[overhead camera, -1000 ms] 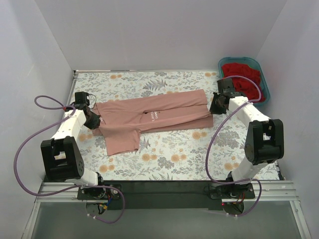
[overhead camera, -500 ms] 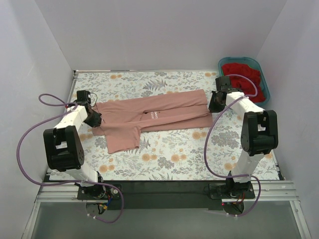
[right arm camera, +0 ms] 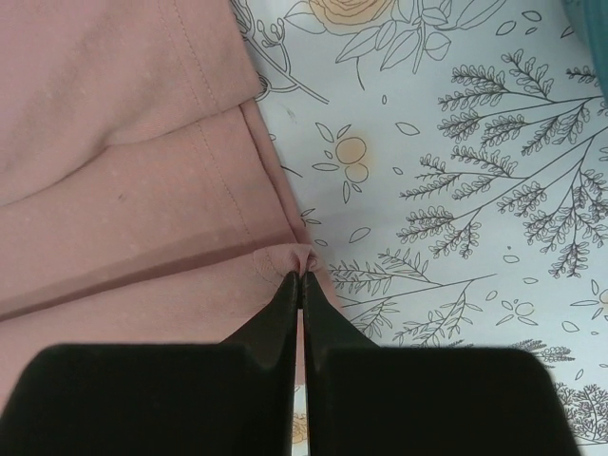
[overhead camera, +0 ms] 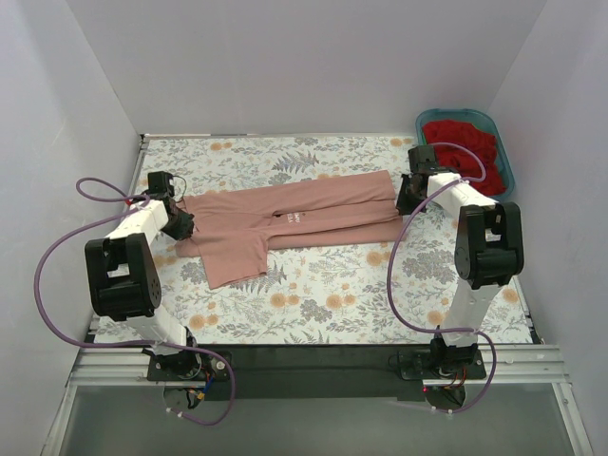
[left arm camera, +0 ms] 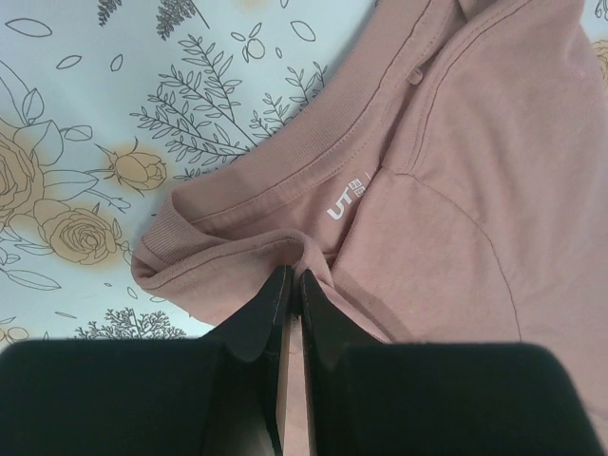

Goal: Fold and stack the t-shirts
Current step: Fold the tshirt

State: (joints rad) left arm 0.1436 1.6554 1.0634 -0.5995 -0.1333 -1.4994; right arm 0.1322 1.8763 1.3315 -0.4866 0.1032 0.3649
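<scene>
The salmon-pink t-shirt [overhead camera: 285, 223] lies lengthwise across the floral cloth, folded along its length, one sleeve hanging toward the near side. My left gripper [overhead camera: 180, 226] is shut on its collar end; the left wrist view shows the jaws pinching a fold of pink cloth [left arm camera: 313, 256] beside the neck label. My right gripper [overhead camera: 407, 201] is shut on the hem end; the right wrist view shows a pinched corner of the pink cloth [right arm camera: 285, 258]. The red t-shirt [overhead camera: 463, 144] lies crumpled in the teal tub.
The teal oval tub [overhead camera: 505, 163] stands at the back right corner. The grey-and-orange floral cloth [overhead camera: 313, 304] covers the table. White walls close in on the left, back and right. Purple cables loop from both arms.
Both grippers have moved toward the back, carrying the shirt's two ends with them. The shirt now lies slightly farther back. Both stay shut on the cloth.
</scene>
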